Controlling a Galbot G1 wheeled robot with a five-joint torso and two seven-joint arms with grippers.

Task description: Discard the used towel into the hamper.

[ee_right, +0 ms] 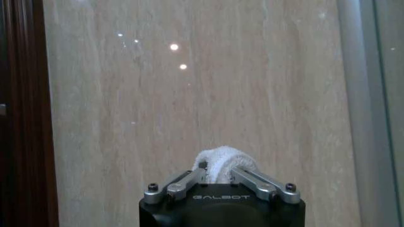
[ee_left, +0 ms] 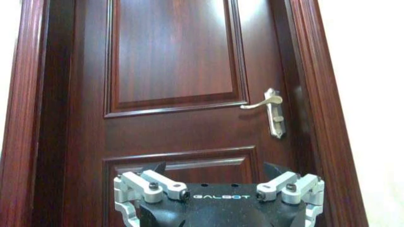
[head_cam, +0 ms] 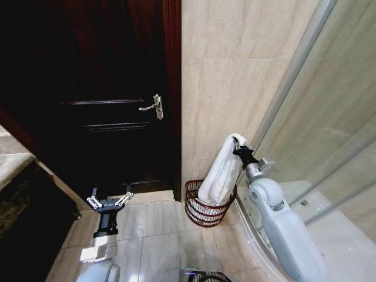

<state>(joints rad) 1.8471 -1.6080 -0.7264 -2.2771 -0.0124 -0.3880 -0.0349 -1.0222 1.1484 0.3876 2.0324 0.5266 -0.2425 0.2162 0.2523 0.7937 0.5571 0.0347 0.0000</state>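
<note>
Left gripper is idling low over the floor tiles near the robot, fingers spread and holding nothing, facing the dark wooden door. Farther out, the right gripper is pinching the top fold of the white towel, whose lower end is hanging into the reddish-brown wire hamper standing against the tiled wall beside the shower glass. Judgement: most of the cloth is hanging above the rim, so lowering it before letting go should keep it from draping outside.
</note>
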